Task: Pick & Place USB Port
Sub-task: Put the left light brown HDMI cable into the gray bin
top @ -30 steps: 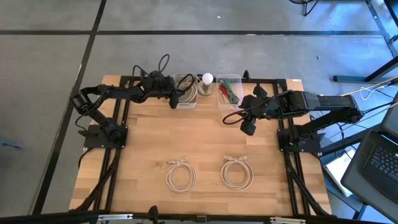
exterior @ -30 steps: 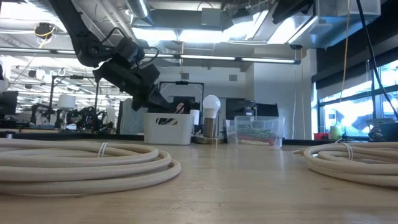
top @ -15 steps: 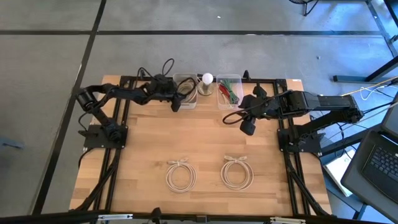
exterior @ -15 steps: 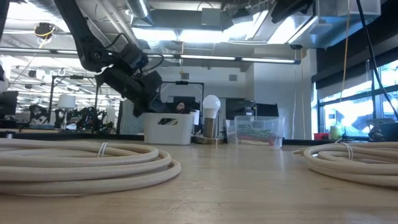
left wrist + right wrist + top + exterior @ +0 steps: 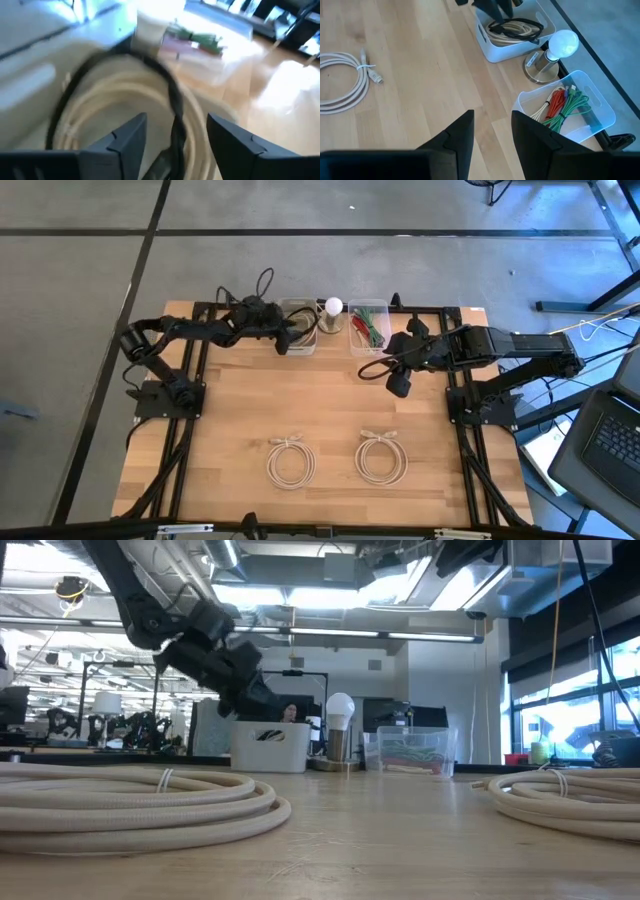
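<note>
Pincer fingers are standing apart on the left arm: the left pincer (image 5: 172, 137) is hovering open right over the white bin (image 5: 298, 326) at the far edge of the desk (image 5: 330, 415), and nothing is sitting between its fingers. Compared with a second ago, when it was poised at the bin's near-left side, and half a second ago, when it was dipping lower into it, it is now lifting slightly and spreading, so this is looking like a release into the bin. In the left wrist view a dark cable (image 5: 172, 107) and a pale coiled cable (image 5: 105, 107) are lying inside the bin beneath the fingers; the dark cable is likely the USB piece just delivered, though its plug is too blurred to confirm. Moving outward, the lamp bulb (image 5: 332, 307) is standing just beside the bin, with the clear tub (image 5: 369, 325) of red and green cables next to it. The right pincer (image 5: 492, 132) is waiting above the desk near the tub, half open and empty. Two white coiled cables (image 5: 291, 459) (image 5: 382, 457) are resting near the front edge, seemingly next in line. A small white label is showing on the lamp's base, but no brand or readable writing is showing anywhere.
</note>
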Action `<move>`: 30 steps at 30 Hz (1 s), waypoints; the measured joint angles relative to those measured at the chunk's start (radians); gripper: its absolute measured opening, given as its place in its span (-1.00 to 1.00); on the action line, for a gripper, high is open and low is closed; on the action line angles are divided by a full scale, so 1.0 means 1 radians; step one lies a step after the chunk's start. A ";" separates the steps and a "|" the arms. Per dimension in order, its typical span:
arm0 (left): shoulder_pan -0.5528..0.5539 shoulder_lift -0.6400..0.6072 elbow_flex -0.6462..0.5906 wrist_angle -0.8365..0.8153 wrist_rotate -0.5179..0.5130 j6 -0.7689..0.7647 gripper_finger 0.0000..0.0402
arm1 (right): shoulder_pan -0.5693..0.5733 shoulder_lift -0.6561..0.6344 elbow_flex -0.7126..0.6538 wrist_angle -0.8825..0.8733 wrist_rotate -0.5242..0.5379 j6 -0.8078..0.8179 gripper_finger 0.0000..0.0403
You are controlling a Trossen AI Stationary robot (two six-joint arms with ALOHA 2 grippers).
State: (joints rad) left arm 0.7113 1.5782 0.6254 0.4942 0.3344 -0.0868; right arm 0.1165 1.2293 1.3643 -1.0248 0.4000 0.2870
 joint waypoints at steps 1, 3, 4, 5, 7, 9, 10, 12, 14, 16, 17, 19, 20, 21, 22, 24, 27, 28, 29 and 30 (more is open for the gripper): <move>0.000 -0.022 0.000 0.001 0.003 0.000 0.01 | 0.000 0.000 0.000 0.000 0.000 0.000 -0.34; 0.000 -0.069 0.000 -0.002 0.045 -0.009 0.03 | 0.000 0.000 0.000 0.000 0.000 -0.002 -0.34; -0.003 -0.091 0.000 -0.002 0.077 -0.021 0.03 | 0.000 0.000 0.000 0.000 0.000 -0.002 -0.34; -0.008 -0.112 0.000 -0.005 0.114 -0.037 0.04 | 0.000 0.000 0.000 0.000 0.000 -0.002 -0.34; -0.033 -0.150 0.000 -0.040 0.181 -0.057 0.04 | 0.000 0.000 0.000 0.000 0.000 -0.002 -0.34; -0.088 -0.178 0.002 -0.120 0.219 -0.046 0.04 | 0.000 0.000 0.000 0.001 0.000 -0.002 -0.34; -0.123 -0.189 0.002 -0.181 0.225 -0.029 0.04 | 0.000 0.000 0.000 0.001 0.000 -0.002 -0.34; -0.209 -0.210 0.002 -0.313 0.223 0.012 0.04 | 0.000 0.000 0.000 0.003 0.000 -0.002 -0.34; -0.303 -0.224 0.002 -0.433 0.214 0.022 0.04 | 0.000 0.000 0.000 0.003 0.000 -0.001 -0.34; -0.401 -0.229 0.001 -0.527 0.210 -0.007 0.04 | 0.000 0.000 0.000 0.003 0.000 0.001 -0.34; -0.453 -0.229 0.001 -0.560 0.200 -0.031 0.04 | 0.000 0.000 0.000 0.003 0.000 0.001 -0.34; -0.565 -0.228 0.001 -0.608 0.131 -0.085 0.04 | 0.000 0.000 0.000 0.003 0.000 0.001 -0.34; -0.626 -0.220 0.001 -0.616 0.083 -0.104 0.04 | 0.000 0.000 0.000 0.005 0.000 0.001 -0.34; -0.686 -0.209 0.001 -0.617 0.038 -0.120 0.04 | 0.000 0.000 0.000 0.009 0.000 0.001 -0.34; -0.741 -0.202 0.000 -0.622 0.001 -0.133 0.04 | 0.000 0.000 0.000 0.017 0.000 0.000 -0.34; -0.841 -0.185 0.000 -0.603 -0.042 -0.166 0.04 | 0.000 0.000 0.000 0.031 0.000 -0.003 -0.34; -0.946 -0.169 0.000 -0.586 -0.131 -0.240 0.04 | 0.000 0.000 0.000 0.038 0.000 -0.004 -0.34; -0.970 -0.168 0.000 -0.576 -0.164 -0.263 0.04 | 0.000 0.000 0.000 0.039 0.000 -0.004 -0.34; -0.988 -0.169 0.000 -0.573 -0.199 -0.284 0.04 | 0.000 0.000 0.000 0.038 0.000 -0.006 -0.34; -1.004 -0.169 0.000 -0.574 -0.236 -0.306 0.04 | 0.000 0.000 0.000 0.039 0.000 -0.005 -0.34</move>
State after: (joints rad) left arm -0.2925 1.4094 0.6254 -0.0795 0.0986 -0.3928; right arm 0.1165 1.2293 1.3643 -0.9858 0.4000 0.2818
